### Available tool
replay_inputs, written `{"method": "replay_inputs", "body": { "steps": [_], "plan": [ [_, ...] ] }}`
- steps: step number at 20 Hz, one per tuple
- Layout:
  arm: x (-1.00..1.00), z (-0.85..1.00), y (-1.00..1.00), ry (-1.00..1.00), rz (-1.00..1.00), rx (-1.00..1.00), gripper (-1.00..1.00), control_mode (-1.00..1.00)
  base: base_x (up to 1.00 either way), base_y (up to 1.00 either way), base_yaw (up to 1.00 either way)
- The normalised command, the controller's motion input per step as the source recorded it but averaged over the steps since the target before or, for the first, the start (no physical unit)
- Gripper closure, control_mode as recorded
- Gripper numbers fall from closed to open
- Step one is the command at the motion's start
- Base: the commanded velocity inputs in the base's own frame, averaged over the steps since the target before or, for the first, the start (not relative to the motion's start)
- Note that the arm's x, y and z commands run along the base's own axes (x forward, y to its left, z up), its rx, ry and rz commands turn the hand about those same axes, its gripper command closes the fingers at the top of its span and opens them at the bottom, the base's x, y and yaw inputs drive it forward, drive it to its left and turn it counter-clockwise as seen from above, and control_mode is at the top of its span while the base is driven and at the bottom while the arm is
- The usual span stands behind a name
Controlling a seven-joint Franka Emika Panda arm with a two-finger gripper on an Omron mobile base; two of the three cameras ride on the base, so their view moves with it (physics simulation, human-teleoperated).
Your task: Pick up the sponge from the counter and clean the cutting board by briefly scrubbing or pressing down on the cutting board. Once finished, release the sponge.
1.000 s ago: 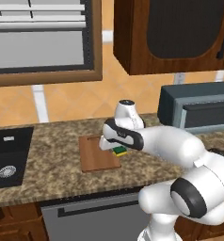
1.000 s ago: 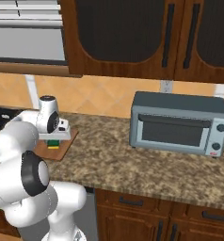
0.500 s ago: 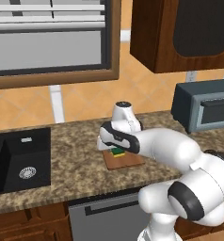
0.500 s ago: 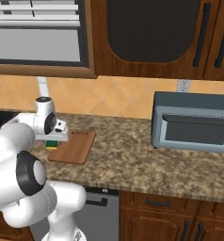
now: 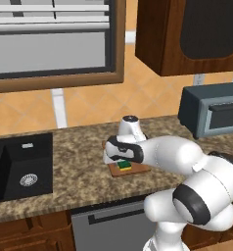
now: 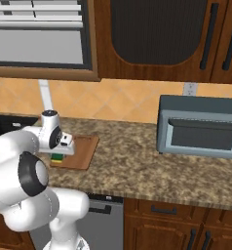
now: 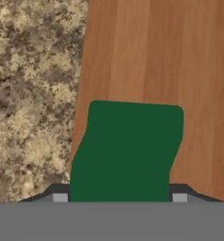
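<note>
The sponge [image 7: 128, 150], dark green on top with a yellow layer below, sits between my gripper's [image 7: 119, 195] two fingertips, and the gripper is shut on it. It rests low on the reddish-brown cutting board [image 7: 170, 56], close to the board's edge beside the speckled counter [image 7: 34, 94]. From the left base camera the sponge [image 5: 124, 165] peeks out under the white hand, on the board [image 5: 139, 169]. In the right base view the gripper [image 6: 59, 152] holds the sponge [image 6: 57, 157] at the left end of the board [image 6: 83, 150].
A black sink [image 5: 20, 171] is set into the counter [image 5: 79, 176] to the left of the board. A grey toaster oven [image 6: 201, 127] stands on the counter to the right. Dark wall cabinets hang above.
The whole picture has slid sideways in both base views, so the camera has moved. The gripper stays shut on the sponge at the board.
</note>
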Motion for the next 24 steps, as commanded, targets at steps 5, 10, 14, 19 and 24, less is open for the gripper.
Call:
{"method": "replay_inputs", "body": {
  "steps": [5,10,14,19,24],
  "plan": [
    [0.0,-0.21,0.05,0.0,-0.01,0.02,1.0,-1.0,0.0,0.0,0.0],
    [0.0,-0.11,0.0,0.0,-0.01,0.01,1.0,-1.0,0.0,0.0,0.0],
    [0.04,-0.09,0.03,0.0,-0.03,0.0,1.0,-1.0,0.0,0.0,0.0],
    [0.12,-0.07,0.04,0.0,-0.06,0.0,1.0,-1.0,0.0,0.0,0.0],
    [0.21,-0.09,0.0,0.0,-0.07,0.0,1.0,-1.0,0.0,0.0,0.0]
  ]
}}
